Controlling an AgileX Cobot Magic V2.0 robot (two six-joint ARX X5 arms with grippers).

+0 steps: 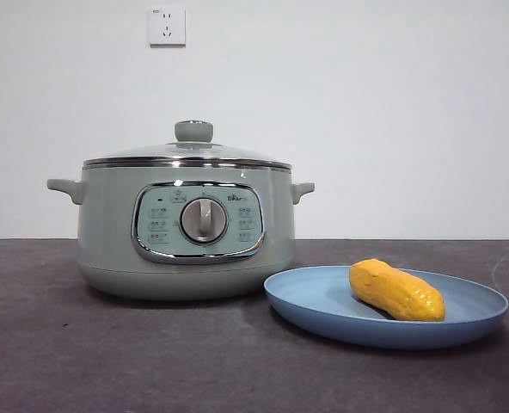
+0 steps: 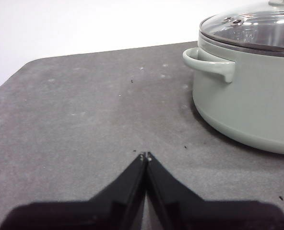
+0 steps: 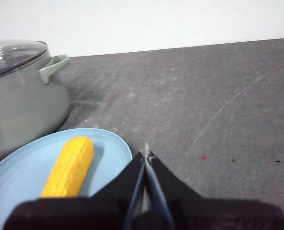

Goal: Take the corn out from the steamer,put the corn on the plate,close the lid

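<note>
The sage-green steamer (image 1: pixel 186 228) stands left of centre in the front view with the glass lid (image 1: pixel 188 152) resting shut on it. The yellow corn (image 1: pixel 396 291) lies on the light-blue plate (image 1: pixel 323 305) to the steamer's right. My left gripper (image 2: pixel 145 156) is shut and empty, over bare table beside the steamer (image 2: pixel 247 100) and its lid (image 2: pixel 252 26). My right gripper (image 3: pixel 146 154) is shut and empty, next to the plate (image 3: pixel 17 177) with the corn (image 3: pixel 70 165); the steamer (image 3: pixel 22 103) stands beyond. Neither arm shows in the front view.
The dark grey table (image 1: pixel 82 353) runs to a white wall with a socket (image 1: pixel 167 26). The steamer's side handles (image 2: pixel 210 62) (image 3: pixel 55 66) stick out toward each arm.
</note>
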